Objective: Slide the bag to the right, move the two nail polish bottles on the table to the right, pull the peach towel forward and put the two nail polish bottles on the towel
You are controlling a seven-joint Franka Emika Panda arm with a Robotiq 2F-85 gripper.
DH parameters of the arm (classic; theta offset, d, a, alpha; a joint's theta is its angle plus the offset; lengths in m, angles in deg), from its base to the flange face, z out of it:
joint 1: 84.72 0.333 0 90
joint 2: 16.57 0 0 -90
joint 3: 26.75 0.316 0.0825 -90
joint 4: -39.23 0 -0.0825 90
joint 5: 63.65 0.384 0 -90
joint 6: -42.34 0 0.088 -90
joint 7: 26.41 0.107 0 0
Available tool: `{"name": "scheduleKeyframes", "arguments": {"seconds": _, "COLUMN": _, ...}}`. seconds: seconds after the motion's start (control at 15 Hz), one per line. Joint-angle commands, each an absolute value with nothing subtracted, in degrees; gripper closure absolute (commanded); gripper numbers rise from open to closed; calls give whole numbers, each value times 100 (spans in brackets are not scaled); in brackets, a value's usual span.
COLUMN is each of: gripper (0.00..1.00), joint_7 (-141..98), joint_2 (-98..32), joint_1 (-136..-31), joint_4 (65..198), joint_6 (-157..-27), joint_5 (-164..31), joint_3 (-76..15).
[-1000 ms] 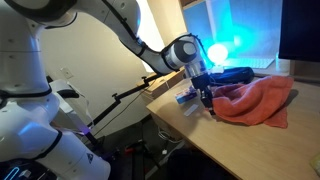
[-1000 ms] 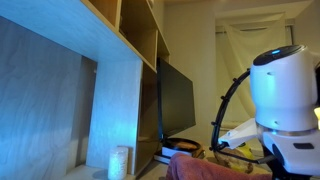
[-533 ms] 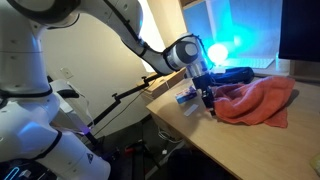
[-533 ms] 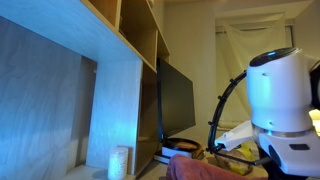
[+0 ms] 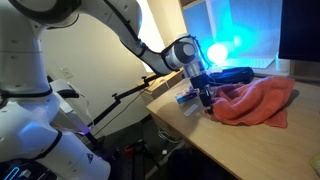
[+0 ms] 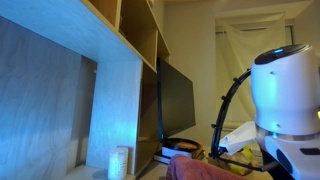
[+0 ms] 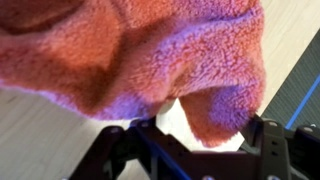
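The peach towel [image 5: 256, 100] lies bunched on the wooden table [image 5: 215, 140], and its edge also shows low in an exterior view [image 6: 200, 170]. My gripper [image 5: 206, 98] stands at the towel's near corner, pointing down. In the wrist view the towel [image 7: 150, 50] fills the top, and one corner flap of it hangs between the jaws. My gripper [image 7: 190, 150] is open: its fingers [image 7: 112, 150] stand wide apart, with gaps on both sides of the flap. The two nail polish bottles cannot be made out.
A dark blue flat pouch [image 5: 230, 75] lies behind the towel, and a blue-and-white packet [image 5: 188, 97] lies by the gripper near the table's edge. A bright blue light [image 5: 218, 48] glows at the back. A monitor [image 6: 176, 100], wooden shelving [image 6: 120, 60] and the white robot base [image 6: 288, 90] stand close.
The jaws have spread apart and let go of the towel's corner. The arm has stayed at the same spot by the towel.
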State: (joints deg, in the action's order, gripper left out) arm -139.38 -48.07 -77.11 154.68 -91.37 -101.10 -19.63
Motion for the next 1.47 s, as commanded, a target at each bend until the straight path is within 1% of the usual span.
{"name": "scheduleKeyframes", "arguments": {"seconds": 0.0, "gripper": 0, "joint_7": -14180, "joint_2": -4019, "joint_1": -7662, "joint_4": 16378, "joint_6": -9732, "joint_5": -10545, "joint_3": -1767}}
{"name": "scheduleKeyframes", "arguments": {"seconds": 0.2, "gripper": 0, "joint_7": -14027, "joint_2": -3324, "joint_1": -7714, "joint_4": 17192, "joint_6": -10599, "joint_5": -11067, "joint_3": -1674}}
{"name": "scheduleKeyframes", "arguments": {"seconds": 0.33, "gripper": 0, "joint_7": -13574, "joint_2": -2926, "joint_1": -7774, "joint_4": 17583, "joint_6": -11337, "joint_5": -11389, "joint_3": -1801}}
{"name": "scheduleKeyframes", "arguments": {"seconds": 0.6, "gripper": 0, "joint_7": -12565, "joint_2": -2539, "joint_1": -7897, "joint_4": 17791, "joint_6": -12135, "joint_5": -11844, "joint_3": -2282}}
{"name": "scheduleKeyframes", "arguments": {"seconds": 0.73, "gripper": 0, "joint_7": -11939, "joint_2": -2674, "joint_1": -7925, "joint_4": 17559, "joint_6": -12483, "joint_5": -12357, "joint_3": -2617}}
{"name": "scheduleKeyframes", "arguments": {"seconds": 0.93, "gripper": 0, "joint_7": -11887, "joint_2": -3168, "joint_1": -7976, "joint_4": 17162, "joint_6": -12648, "joint_5": -12460, "joint_3": -2847}}
{"name": "scheduleKeyframes", "arguments": {"seconds": 1.13, "gripper": 0, "joint_7": -12027, "joint_2": -3589, "joint_1": -8028, "joint_4": 16868, "joint_6": -12675, "joint_5": -12249, "joint_3": -2862}}
{"name": "scheduleKeyframes", "arguments": {"seconds": 1.2, "gripper": 0, "joint_7": -12217, "joint_2": -3762, "joint_1": -8284, "joint_4": 16752, "joint_6": -12733, "joint_5": -12165, "joint_3": -2642}}
{"name": "scheduleKeyframes", "arguments": {"seconds": 1.4, "gripper": 0, "joint_7": -12261, "joint_2": -4292, "joint_1": -8485, "joint_4": 16287, "joint_6": -12807, "joint_5": -12071, "joint_3": -2567}}
